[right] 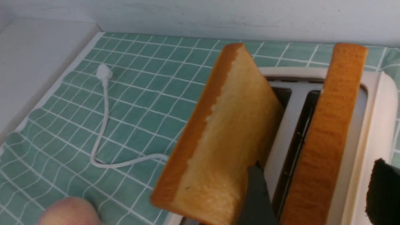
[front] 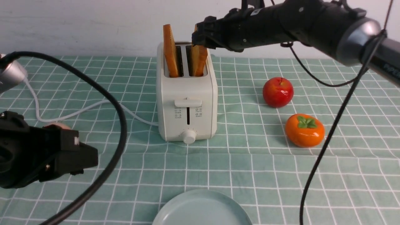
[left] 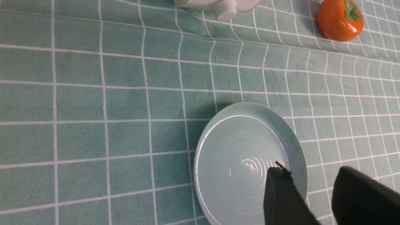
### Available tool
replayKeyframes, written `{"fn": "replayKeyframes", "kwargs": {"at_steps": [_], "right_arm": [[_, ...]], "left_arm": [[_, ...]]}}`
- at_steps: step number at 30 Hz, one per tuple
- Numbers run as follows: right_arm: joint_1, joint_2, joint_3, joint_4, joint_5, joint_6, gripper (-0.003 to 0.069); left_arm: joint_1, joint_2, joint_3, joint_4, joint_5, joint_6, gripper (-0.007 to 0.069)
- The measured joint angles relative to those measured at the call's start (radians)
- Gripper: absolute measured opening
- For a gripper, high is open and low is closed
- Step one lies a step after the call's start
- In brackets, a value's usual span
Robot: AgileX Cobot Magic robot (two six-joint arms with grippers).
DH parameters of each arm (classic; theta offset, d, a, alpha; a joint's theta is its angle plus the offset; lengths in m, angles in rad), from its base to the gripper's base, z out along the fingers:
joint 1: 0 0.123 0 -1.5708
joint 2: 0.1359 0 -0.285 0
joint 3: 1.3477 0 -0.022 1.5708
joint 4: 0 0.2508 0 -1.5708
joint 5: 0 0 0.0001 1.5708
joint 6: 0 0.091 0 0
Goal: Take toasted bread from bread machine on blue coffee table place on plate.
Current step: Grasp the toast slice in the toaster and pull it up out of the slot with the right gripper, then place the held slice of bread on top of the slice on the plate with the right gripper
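The cream-white bread machine point(front: 187, 93) stands mid-table on the blue coffee table point(front: 250, 162). Two slices of toasted bread stick up from its slots: a taller left one point(front: 170, 51) and a right one point(front: 199, 61). My right gripper point(front: 201, 34) is open right above the right slice. In the right wrist view its fingers point(right: 257, 193) straddle that slice point(right: 331, 125) without touching it, and the other slice point(right: 225, 137) leans away. The plate point(front: 175, 209) lies empty at the front edge. My left gripper point(left: 312, 172) is open and empty left of the plate.
A red apple point(front: 278, 92) and an orange persimmon point(front: 304, 129) lie right of the toaster. The white cord point(front: 78, 111) runs left from the toaster. A pinkish round thing point(front: 57, 126) shows behind my left arm. A white wall stands behind the table.
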Motion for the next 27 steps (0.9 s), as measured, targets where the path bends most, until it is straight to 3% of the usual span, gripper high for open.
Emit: {"fn": "replayKeyframes", "kwargs": {"at_steps": [5, 9, 10, 19, 24, 27], "right_arm": [[0.000, 0.033, -0.003, 0.019, -0.012, -0.003, 0.0365], [0.000, 0.012, -0.005, 0.037, -0.005, -0.043, 0.0108], [0.000, 0.005, -0.005, 0.039, -0.003, -0.052, 0.0077], [-0.052, -0.237, -0.023, 0.016, 0.080, -0.198, 0.0083], [-0.157, -0.408, -0.033, 0.001, 0.410, -0.162, 0.0083], [-0.167, -0.422, -0.028, 0.006, 0.667, -0.113, 0.0083]], "left_arm": [[0.000, 0.000, 0.000, 0.000, 0.000, 0.000, 0.0238], [0.000, 0.000, 0.000, 0.000, 0.000, 0.000, 0.0238], [0.000, 0.000, 0.000, 0.000, 0.000, 0.000, 0.0238], [0.000, 0.000, 0.000, 0.000, -0.002, 0.000, 0.0238], [0.000, 0.000, 0.000, 0.000, -0.005, 0.000, 0.0238], [0.000, 0.000, 0.000, 0.000, -0.022, 0.000, 0.0238]]}}
